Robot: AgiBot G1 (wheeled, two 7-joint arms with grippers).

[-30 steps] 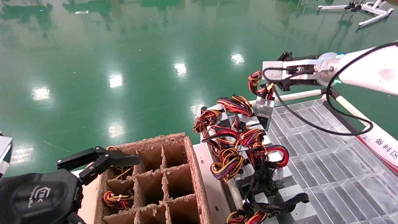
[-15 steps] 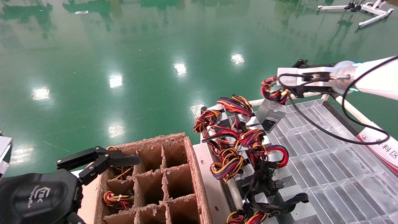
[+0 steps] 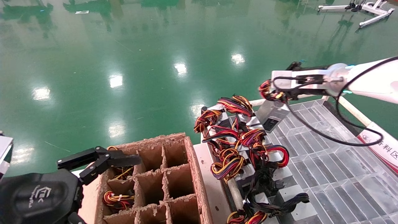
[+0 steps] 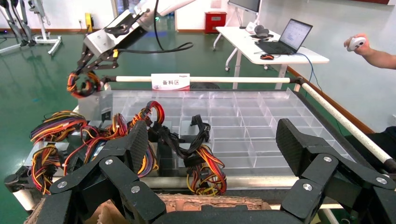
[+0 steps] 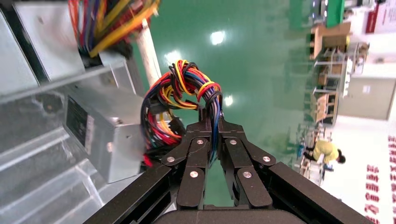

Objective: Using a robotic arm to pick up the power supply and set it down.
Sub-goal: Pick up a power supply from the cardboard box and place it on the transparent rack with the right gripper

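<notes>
Head view: power supply point(image 3: 271, 114) seemingly below right gripper point(image 3: 270, 92).

Left pincer point(image 4: 212, 140) sitting open in the foreground over the box edge point(image 4: 205, 203). Beyond it, right pincer point(image 4: 86, 63) gripping the supply's wire loop point(image 4: 83, 84), supply point(image 4: 95, 106) hanging at the clear tray's point(image 4: 243, 116) far corner.

From my seat, the right end effector point(image 3: 273, 93) hangs over the far edge of the gridded tray point(image 3: 326, 168), the power supply point(image 3: 271, 115) dangling just below it by its wire bundle point(image 5: 187, 98). Nearer than it and to its left lies the pile of other units point(image 3: 239, 146). Well left of that, the divided carton point(image 3: 155, 180) sits beside the left end effector point(image 3: 102, 161).
</notes>
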